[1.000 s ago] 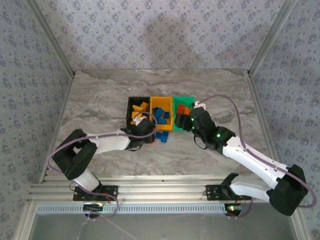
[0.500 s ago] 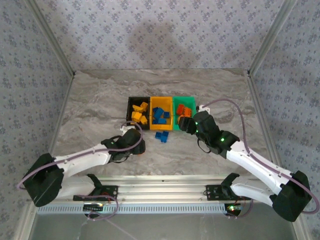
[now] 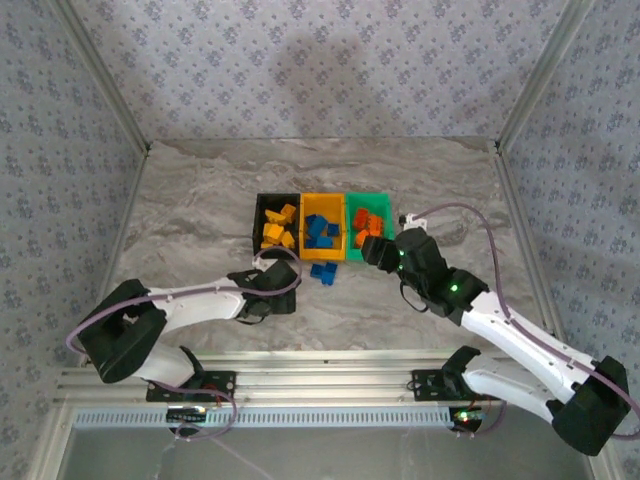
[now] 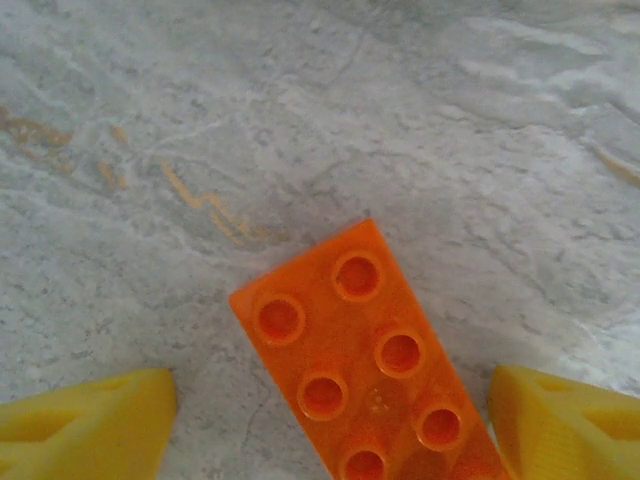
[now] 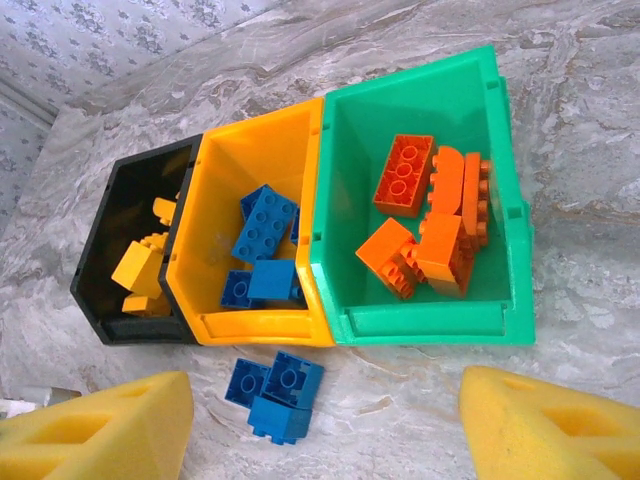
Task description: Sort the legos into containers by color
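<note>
The left gripper (image 4: 332,400) stands open astride a red-orange studded plastic brick (image 4: 365,355) lying flat on the marble table (image 4: 300,120), nearer its front edge than the black plastic bin (image 3: 258,215); one pad perhaps touches it. The right gripper (image 5: 325,400) gapes empty before the green plastic bin (image 5: 430,325).

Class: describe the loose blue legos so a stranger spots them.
On the table, a yellow bin stands between a black bin and a green bin. On its near side lie blue legos. Unlike the other blue ones, they sit outside any bin.
</note>
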Controlling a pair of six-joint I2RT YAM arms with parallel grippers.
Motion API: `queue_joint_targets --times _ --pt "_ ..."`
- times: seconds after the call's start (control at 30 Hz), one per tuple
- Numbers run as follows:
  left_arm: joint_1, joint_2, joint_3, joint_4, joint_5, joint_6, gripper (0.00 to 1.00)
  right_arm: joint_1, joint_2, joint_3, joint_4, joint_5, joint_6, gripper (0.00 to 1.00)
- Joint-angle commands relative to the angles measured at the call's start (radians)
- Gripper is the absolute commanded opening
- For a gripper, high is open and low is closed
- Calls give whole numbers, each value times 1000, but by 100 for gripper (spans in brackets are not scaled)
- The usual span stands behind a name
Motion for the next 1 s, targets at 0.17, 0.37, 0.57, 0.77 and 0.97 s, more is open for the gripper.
queue_joint_targets --times 0.17,0.37,0.57,0.77,0.97 --pt "8 79 5 63 24 31 58 -5 -41 -36 -18 13 22 73" --pt "9 76 23 51 17 52 42 -7 -41 -41 -19 12 26 73" --pt "3 22 52 7 27 65 29 -10 -62 -57 -35 17 44 73" --pt "-27 -37 194 -35 62 102 28 -21 -139 -114 -86 44 80 73" --pt "-28 140 488 23 121 161 28 -49 -212 -175 -134 50 118 73"
